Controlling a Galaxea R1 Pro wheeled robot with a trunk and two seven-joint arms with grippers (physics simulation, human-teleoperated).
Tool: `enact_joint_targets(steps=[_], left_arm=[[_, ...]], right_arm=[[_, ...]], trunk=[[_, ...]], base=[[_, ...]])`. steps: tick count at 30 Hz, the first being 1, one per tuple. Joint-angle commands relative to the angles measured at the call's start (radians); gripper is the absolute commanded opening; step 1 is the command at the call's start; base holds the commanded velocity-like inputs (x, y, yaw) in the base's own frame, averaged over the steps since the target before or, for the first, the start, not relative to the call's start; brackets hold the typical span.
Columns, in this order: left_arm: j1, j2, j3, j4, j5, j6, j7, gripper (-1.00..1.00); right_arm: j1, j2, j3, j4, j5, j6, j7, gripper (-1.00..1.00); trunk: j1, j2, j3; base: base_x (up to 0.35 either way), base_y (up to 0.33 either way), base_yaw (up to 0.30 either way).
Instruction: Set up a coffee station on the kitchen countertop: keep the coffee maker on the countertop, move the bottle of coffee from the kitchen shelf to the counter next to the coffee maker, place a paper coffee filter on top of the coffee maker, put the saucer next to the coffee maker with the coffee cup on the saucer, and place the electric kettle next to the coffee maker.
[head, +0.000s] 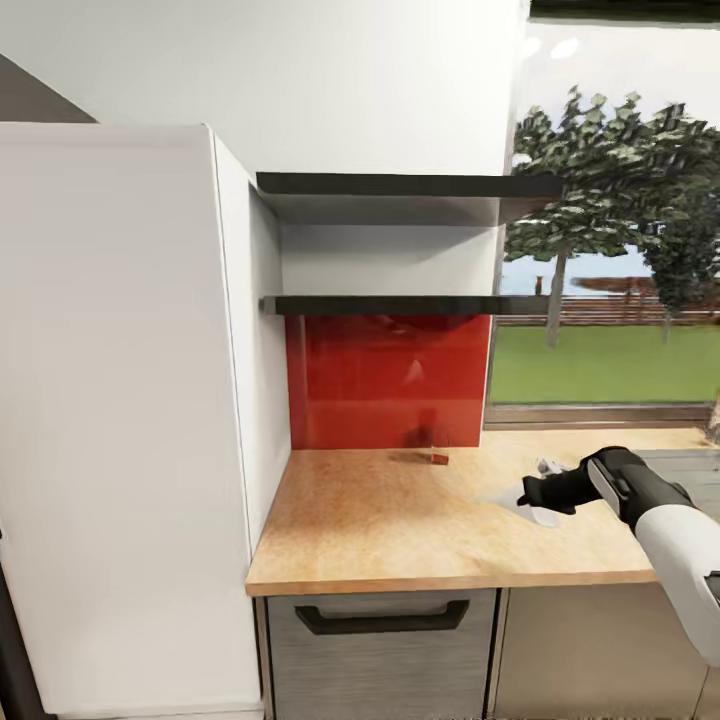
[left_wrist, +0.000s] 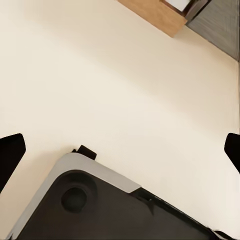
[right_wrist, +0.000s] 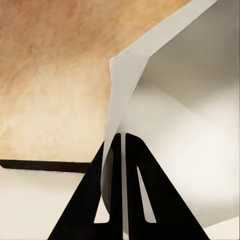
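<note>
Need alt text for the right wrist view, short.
The right pincer, its two black fingers pressed nearly together, pinches the edge of a white paper coffee filter that fans out ahead of it. Behind lies the wooden countertop, with pale floor past its dark front edge.

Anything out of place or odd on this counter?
Nothing spilled or damaged. The right gripper pinches the white paper filter above the wooden countertop. A small red-based object stands by the red backsplash, too blurred to identify.
</note>
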Motion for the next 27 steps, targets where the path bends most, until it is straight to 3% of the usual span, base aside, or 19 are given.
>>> enact_joint_targets(steps=[1, 16, 24, 27], left_arm=[[0.000, -0.001, 0.000, 0.002, 0.009, -0.005, -0.008, 1.00], [0.000, 0.000, 0.001, 0.002, 0.011, -0.004, -0.008, 1.00], [0.000, -0.001, 0.003, 0.000, 0.013, -0.010, -0.008, 1.00], [0.000, 0.000, 0.002, 0.000, 0.014, -0.018, -0.008, 1.00]], right_arm=[[0.000, -0.014, -0.010, 0.016, 0.000, -0.007, 0.004, -1.00], [0.000, -0.152, -0.023, 0.130, -0.013, -0.078, 0.009, -1.00], [0.000, -0.172, -0.020, 0.301, -0.004, -0.179, -0.012, -1.00], [0.000, -0.181, -0.018, 0.367, -0.002, -0.227, -0.059, -1.00]], trunk=[[0.000, 0.000, 0.001], [0.000, 0.000, 0.021], [0.000, 0.000, 0.031], [0.000, 0.000, 0.035]], base=[[-0.011, 0.000, -0.220], [-0.002, 0.000, -0.220], [0.000, 0.000, -0.220], [0.000, 0.000, -0.220]])
